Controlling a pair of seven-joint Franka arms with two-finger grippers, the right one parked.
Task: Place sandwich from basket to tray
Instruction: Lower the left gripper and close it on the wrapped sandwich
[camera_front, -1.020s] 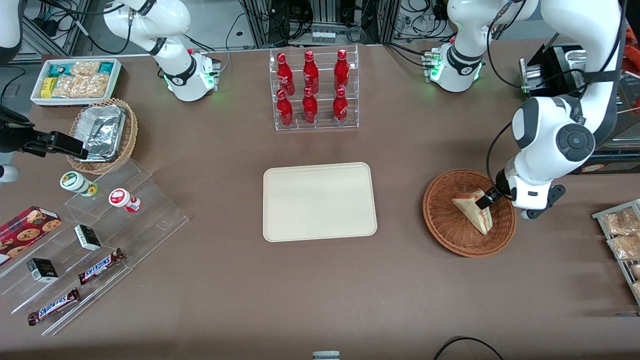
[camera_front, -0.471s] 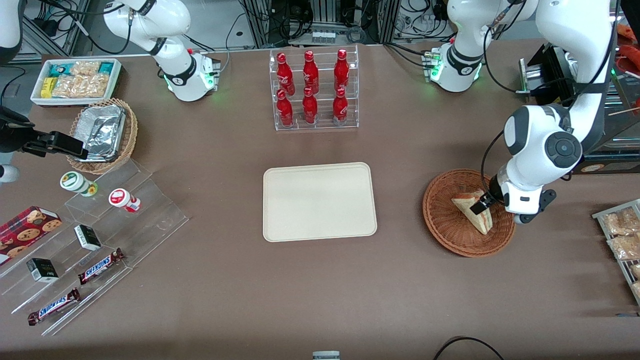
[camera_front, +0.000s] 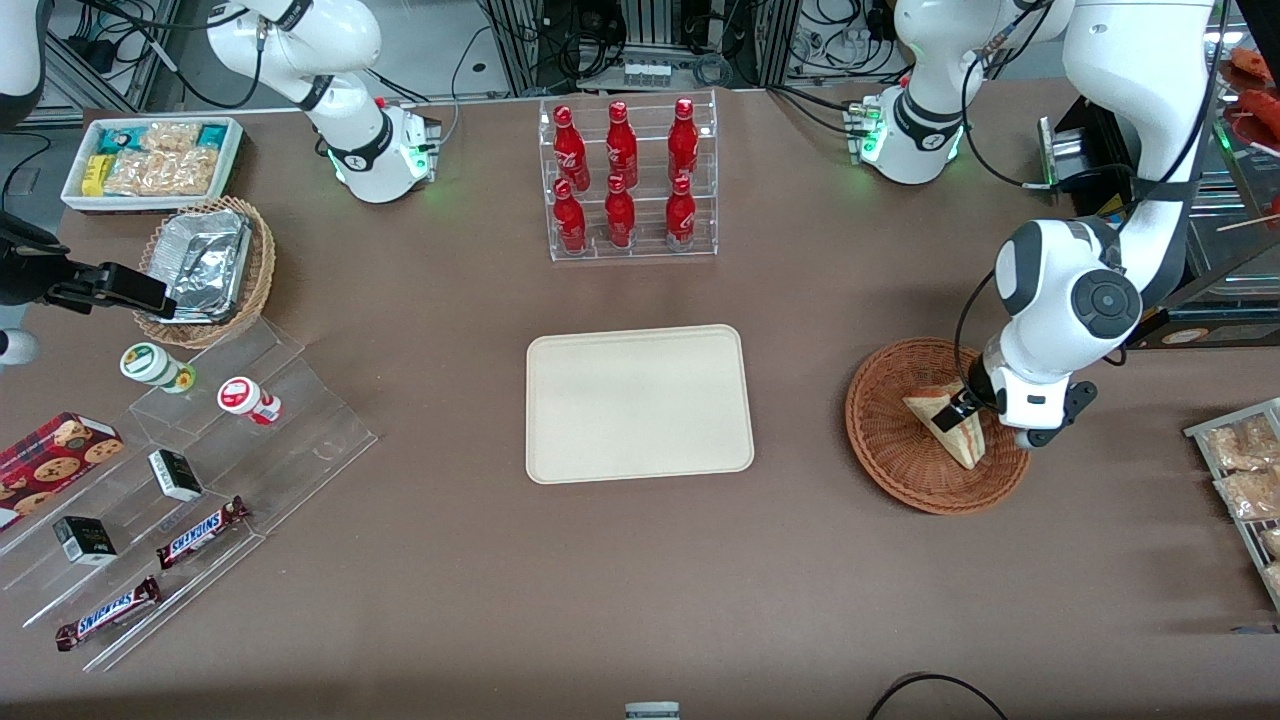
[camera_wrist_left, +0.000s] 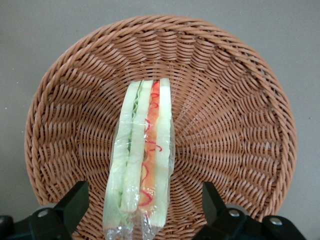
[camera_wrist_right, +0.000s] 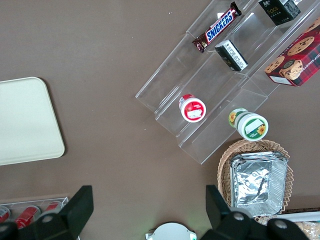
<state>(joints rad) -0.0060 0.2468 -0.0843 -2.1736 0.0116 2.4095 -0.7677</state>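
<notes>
The sandwich (camera_front: 948, 424), a clear-wrapped wedge with pale bread and red and green filling, lies in the reddish-brown wicker basket (camera_front: 885, 440) toward the working arm's end of the table. It also shows in the left wrist view (camera_wrist_left: 142, 155), lying across the basket's weave (camera_wrist_left: 230, 125). My gripper (camera_front: 958, 408) (camera_wrist_left: 144, 200) is low over the basket, open, with one finger on each side of the sandwich's end and a gap between each finger and the wrap. The cream-beige tray (camera_front: 638, 403) lies bare at the table's middle, also shown in the right wrist view (camera_wrist_right: 25, 122).
A clear rack of red bottles (camera_front: 625, 180) stands farther from the camera than the tray. A clear stepped stand (camera_front: 190, 480) with snacks, a tan basket of foil containers (camera_front: 205, 268) and a white snack bin (camera_front: 150, 160) sit toward the parked arm's end. Bagged snacks (camera_front: 1240, 470) lie beside the basket.
My arm has shifted toward the tray and lowered a little over the basket, bringing the open fingers closer round the sandwich's end. The sandwich has not moved.
</notes>
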